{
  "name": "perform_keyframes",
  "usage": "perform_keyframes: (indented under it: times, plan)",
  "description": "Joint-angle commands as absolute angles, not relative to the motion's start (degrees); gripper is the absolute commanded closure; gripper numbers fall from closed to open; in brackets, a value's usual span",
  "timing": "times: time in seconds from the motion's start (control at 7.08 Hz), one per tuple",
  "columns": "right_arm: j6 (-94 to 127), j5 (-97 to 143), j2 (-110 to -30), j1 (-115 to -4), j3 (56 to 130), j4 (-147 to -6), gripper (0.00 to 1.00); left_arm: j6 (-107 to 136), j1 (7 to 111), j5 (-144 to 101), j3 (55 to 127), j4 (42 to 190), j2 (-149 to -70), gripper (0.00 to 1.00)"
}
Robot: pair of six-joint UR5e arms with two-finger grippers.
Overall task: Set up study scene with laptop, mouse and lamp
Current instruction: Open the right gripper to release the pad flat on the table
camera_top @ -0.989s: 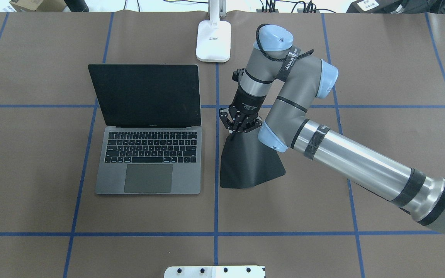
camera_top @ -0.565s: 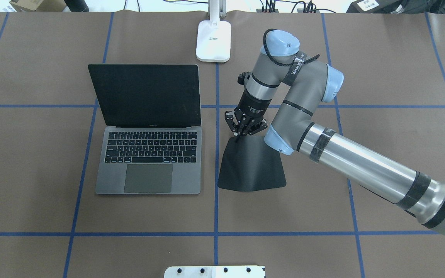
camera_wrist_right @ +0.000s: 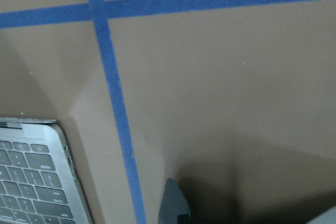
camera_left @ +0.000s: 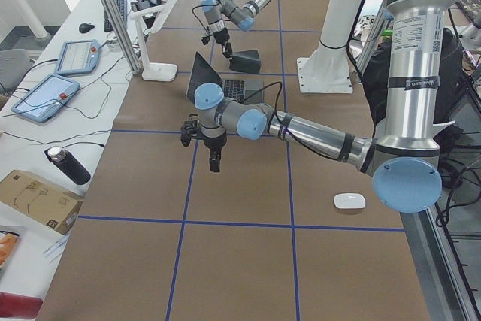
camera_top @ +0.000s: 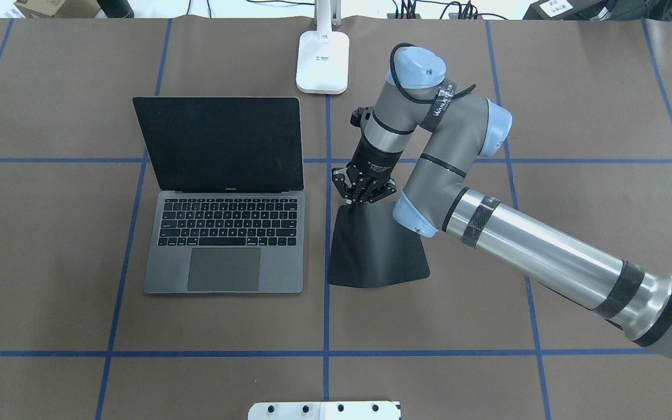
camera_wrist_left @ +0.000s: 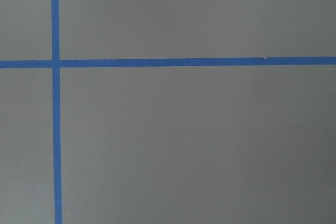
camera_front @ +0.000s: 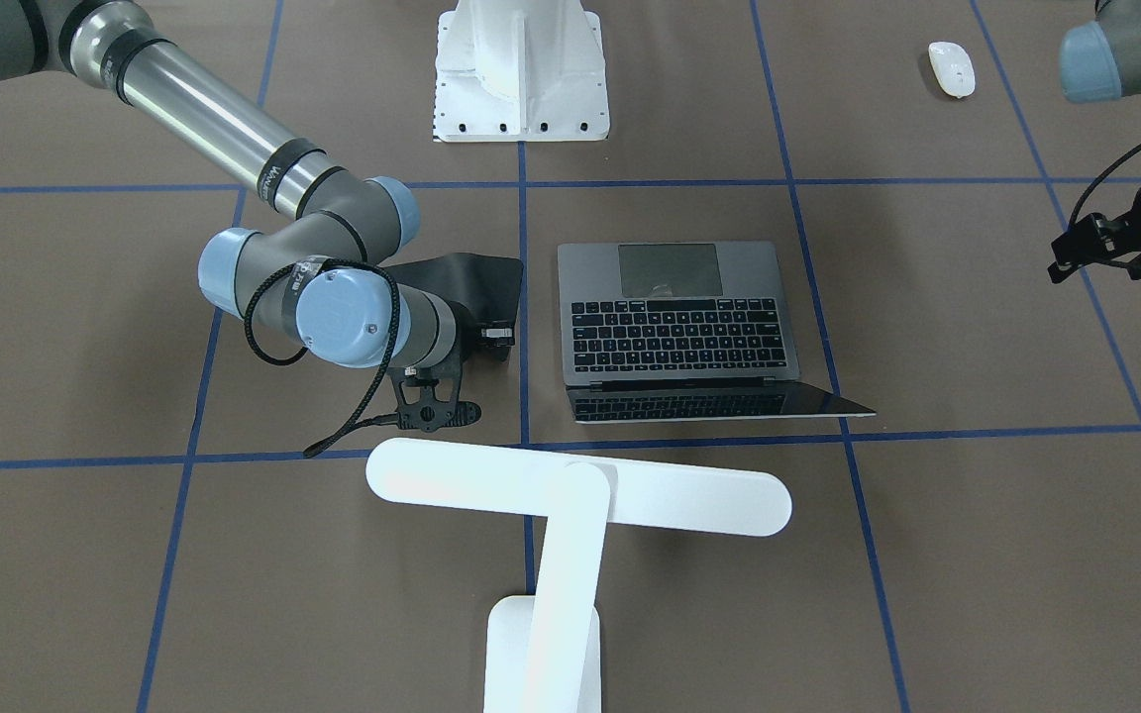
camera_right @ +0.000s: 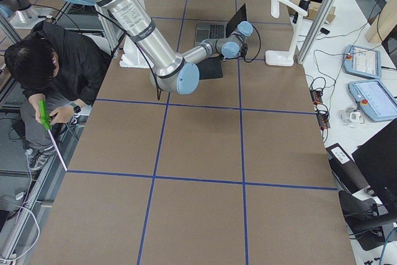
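Right gripper (camera_top: 353, 199) clamped on black mouse pad's (camera_top: 377, 251) far edge, tenting it | still holding pad beside laptop (camera_top: 225, 245), now at its 3 o'clock | mouse (camera_front: 952, 69) untouched, way off at laptop's 1 o'clock in front view | pad nearly set, mouse next imo

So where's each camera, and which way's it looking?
Front: across table, facing robot; lamp, laptop, right arm, left arm.
Overhead: above robot's side of table, looking down; right arm pinching black pad.
Left side: table's left end; left arm nearest.
Right side: opposite end; right arm nearest.
Left wrist: straight down, taped table; no body.
Right wrist: down, laptop's corner.
Front and overhead share the laptop.
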State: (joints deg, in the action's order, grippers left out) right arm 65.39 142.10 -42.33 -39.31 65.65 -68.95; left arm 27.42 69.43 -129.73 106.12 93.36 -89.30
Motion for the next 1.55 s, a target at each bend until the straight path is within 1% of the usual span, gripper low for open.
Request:
perform_keyframes:
  times: [0.0, 0.14, 0.28, 0.42, 0.99, 1.41]
  plan:
    - [65.39, 140.63, -42.36, -38.50, 65.65, -68.20, 1.00, 27.42, 69.43, -129.73, 105.65, 93.43, -89.38, 0.00]
    - [65.30, 140.62, -42.28, -38.50, 65.65, -68.20, 1.00, 27.42, 69.43, -129.73, 105.64, 93.43, -89.38, 0.00]
    - [65.39, 140.71, -42.36, -38.50, 65.65, -68.20, 0.75, 27.42, 69.43, -129.73, 105.56, 93.43, -89.38, 0.00]
    - [65.39, 140.63, -42.19, -38.50, 65.74, -66.46, 0.02, 27.42, 69.43, -129.73, 105.56, 93.43, -89.38, 0.00]
    - [65.39, 140.36, -42.19, -38.76, 65.74, -64.60, 0.01, 27.42, 69.43, -129.73, 105.21, 93.43, -89.47, 0.00]
    - [65.39, 138.71, -40.70, -41.22, 66.00, -62.42, 0.01, 27.42, 69.43, -129.73, 104.51, 93.51, -89.47, 0.00]
